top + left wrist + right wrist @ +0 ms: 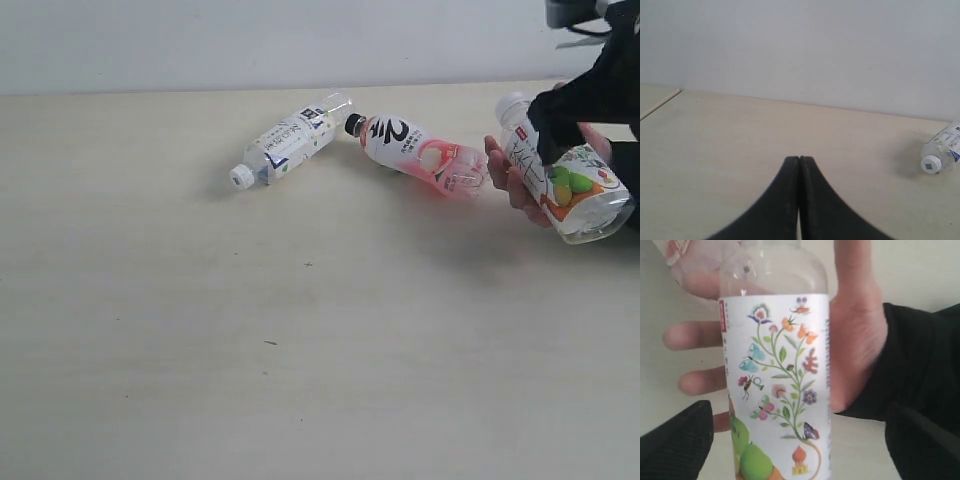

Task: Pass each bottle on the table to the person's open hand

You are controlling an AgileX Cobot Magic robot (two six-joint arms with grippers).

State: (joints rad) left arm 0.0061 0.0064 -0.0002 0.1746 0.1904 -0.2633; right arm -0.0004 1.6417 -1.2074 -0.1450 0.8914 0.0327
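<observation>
A white-capped bottle (560, 170) with green limes and a flower drawing on its label (777, 385) lies against the palm of the person's open hand (857, 335), which has a black sleeve (920, 365). My right gripper (800, 412) straddles this bottle, open, with a gap on each side of it. The pink-peach bottle (420, 152) with a black cap and the slim white-and-navy bottle (285, 143) lie on the table (300, 330). My left gripper (799, 159) is shut and empty; the slim bottle's cap end (940, 152) lies far off to its side. A fourth bottle is out of view.
The person's hand (510, 172) sits at the table's right edge, just right of the pink-peach bottle's base. A pale wall (250, 40) runs behind the table. The table's edge (660, 104) shows in the left wrist view.
</observation>
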